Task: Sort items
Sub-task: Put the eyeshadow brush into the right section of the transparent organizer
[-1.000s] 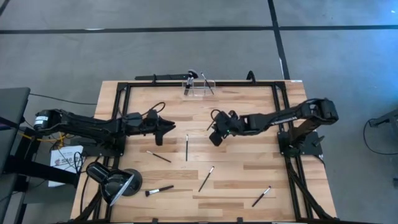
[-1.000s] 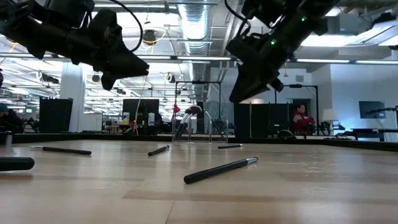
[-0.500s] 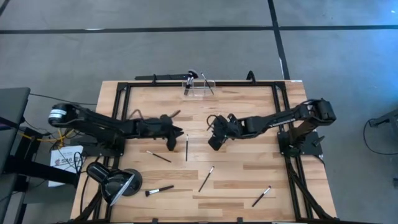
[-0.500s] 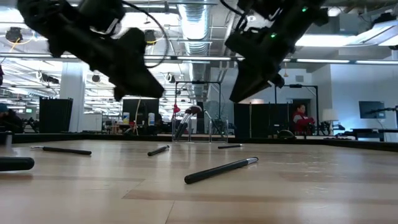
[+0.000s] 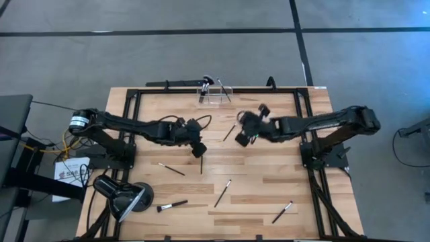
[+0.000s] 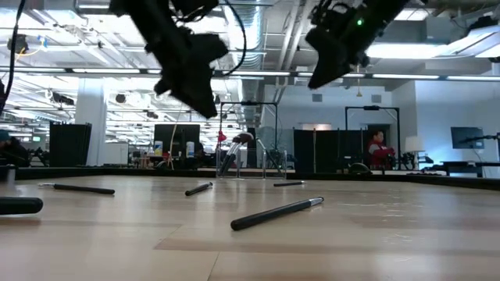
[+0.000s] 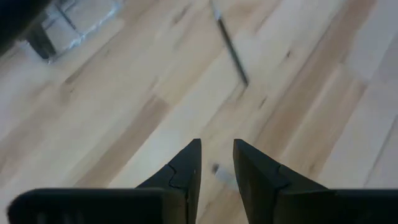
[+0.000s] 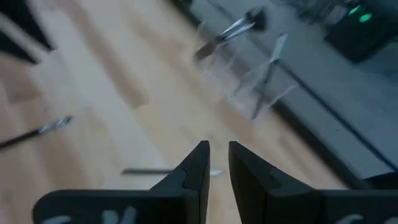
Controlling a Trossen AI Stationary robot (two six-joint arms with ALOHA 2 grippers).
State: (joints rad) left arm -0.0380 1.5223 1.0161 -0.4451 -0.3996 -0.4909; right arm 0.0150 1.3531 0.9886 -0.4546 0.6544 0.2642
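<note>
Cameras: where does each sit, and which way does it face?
High: overhead, straight down on table; both arms show.
Low: table height, level across brushes; left gripper, right gripper above.
Left wrist: past its fingers, onto a brush.
Right wrist: past its fingers, toward the holder.
Shared: high and right wrist show the holder.

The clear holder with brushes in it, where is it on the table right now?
In the high view the clear holder stands at the table's far edge, about mid-width, against the black frame rail, beyond both grippers. Two brushes lean in it.
</note>
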